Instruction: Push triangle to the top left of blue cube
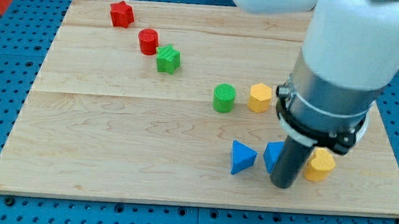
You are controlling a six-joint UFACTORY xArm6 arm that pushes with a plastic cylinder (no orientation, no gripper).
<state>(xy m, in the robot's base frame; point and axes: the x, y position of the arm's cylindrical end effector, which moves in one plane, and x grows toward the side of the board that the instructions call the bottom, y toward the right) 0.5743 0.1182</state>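
Pointing view's right: blue triangle (242, 158) (flat-lying)

The blue triangle (242, 158) is lying flat near the view's bottom, just left of the partly hidden blue cube (274, 155)

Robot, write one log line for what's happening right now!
step: pushing | my tip: bottom right of board, touching blue cube, partly hiding it | blue triangle: just left of cube, not yet at its top left
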